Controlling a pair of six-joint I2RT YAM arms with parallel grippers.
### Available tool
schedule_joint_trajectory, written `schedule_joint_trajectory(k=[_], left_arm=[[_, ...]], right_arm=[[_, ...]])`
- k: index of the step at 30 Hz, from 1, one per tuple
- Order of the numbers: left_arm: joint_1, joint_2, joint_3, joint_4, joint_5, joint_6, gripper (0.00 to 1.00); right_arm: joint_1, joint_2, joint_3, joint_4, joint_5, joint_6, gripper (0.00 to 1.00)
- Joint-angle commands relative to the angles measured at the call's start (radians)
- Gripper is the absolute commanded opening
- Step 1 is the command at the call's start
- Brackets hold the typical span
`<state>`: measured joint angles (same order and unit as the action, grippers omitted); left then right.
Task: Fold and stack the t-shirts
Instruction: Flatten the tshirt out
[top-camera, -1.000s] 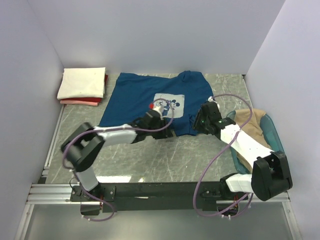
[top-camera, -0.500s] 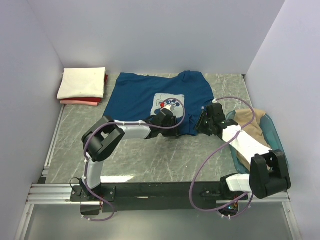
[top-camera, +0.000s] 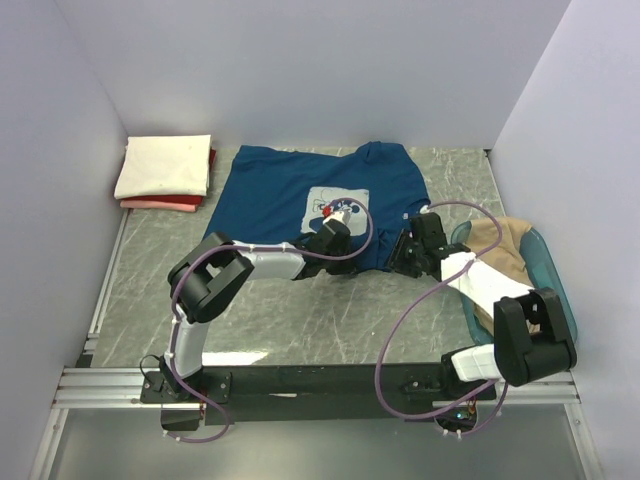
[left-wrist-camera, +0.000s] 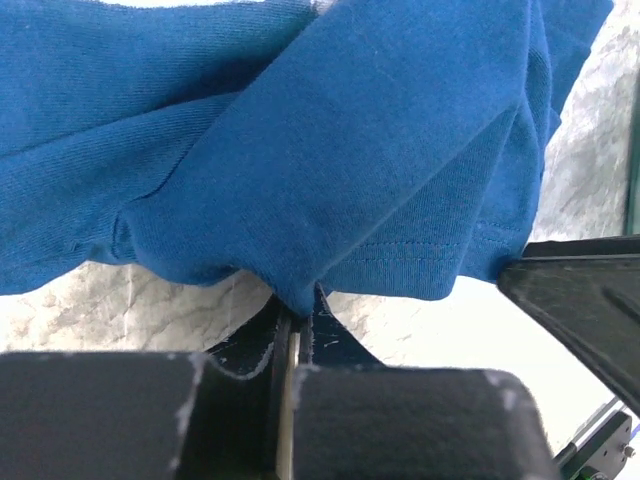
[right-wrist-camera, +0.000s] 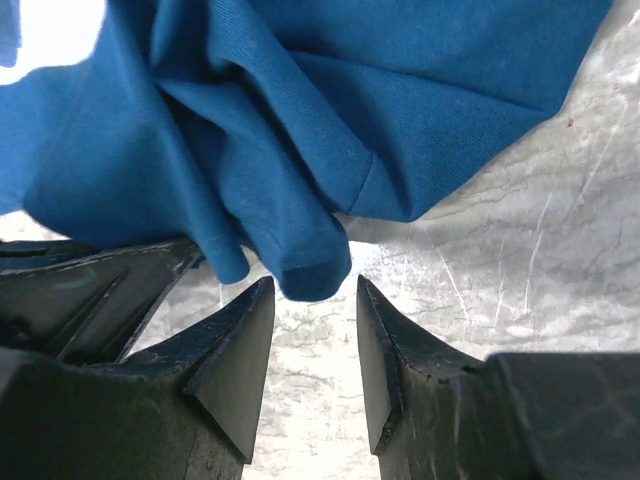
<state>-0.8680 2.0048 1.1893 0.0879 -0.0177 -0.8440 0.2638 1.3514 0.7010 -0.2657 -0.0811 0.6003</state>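
Observation:
A dark blue t-shirt with a pale square print lies spread at the back middle of the table. My left gripper is at its near hem and is shut on a pinch of the blue cloth. My right gripper is open at the shirt's near right corner, with a folded blue edge just in front of its fingertips, not clamped. A cream t-shirt lies folded on a red/pink one at the back left. A tan t-shirt lies in the tub at the right.
A teal plastic tub stands at the table's right edge against the wall. Pale walls close in the left, back and right. Grey marbled tabletop runs between the shirt and the arm bases.
My left gripper has moved right along the shirt's near hem and a little farther back. My right gripper has shifted slightly nearer at the shirt's right corner.

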Motion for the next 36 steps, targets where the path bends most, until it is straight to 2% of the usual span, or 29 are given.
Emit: schedule_joint_trajectory(k=[1, 8, 11, 14, 15, 19, 25, 29, 36], left_arm=[[-0.006, -0.034, -0.025, -0.013, -0.025, -0.012, 0.01], [-0.006, -0.09, -0.059, -0.013, -0.016, -0.01, 0.01], [-0.006, -0.112, -0.072, -0.016, -0.008, -0.013, 0.01], [-0.006, -0.138, -0.091, -0.019, -0.004, -0.013, 0.01], [-0.006, -0.153, -0.1, -0.023, -0.002, -0.012, 0.01], [-0.006, -0.208, -0.128, -0.043, 0.009, -0.017, 0.01], [-0.006, -0.327, -0.178, -0.114, 0.041, -0.012, 0.01], [-0.006, -0.379, -0.217, -0.154, 0.094, -0.013, 0.01], [-0.011, -0.428, -0.332, -0.128, 0.22, -0.036, 0.01]], right_arm=[[-0.006, 0.022, -0.011, 0.059, -0.012, 0.01, 0.46], [-0.006, 0.06, -0.028, 0.12, -0.005, 0.038, 0.45], [-0.006, 0.066, -0.032, 0.134, -0.003, 0.05, 0.4], [-0.008, 0.049, -0.04, 0.134, -0.008, 0.053, 0.24], [-0.008, 0.037, -0.043, 0.129, -0.009, 0.055, 0.16], [-0.006, -0.029, -0.063, 0.091, -0.008, 0.052, 0.0], [-0.006, -0.23, -0.141, -0.012, -0.078, 0.059, 0.0], [-0.006, -0.421, -0.234, -0.121, -0.147, 0.093, 0.0], [0.0, -0.71, -0.359, -0.289, -0.282, 0.19, 0.0]])
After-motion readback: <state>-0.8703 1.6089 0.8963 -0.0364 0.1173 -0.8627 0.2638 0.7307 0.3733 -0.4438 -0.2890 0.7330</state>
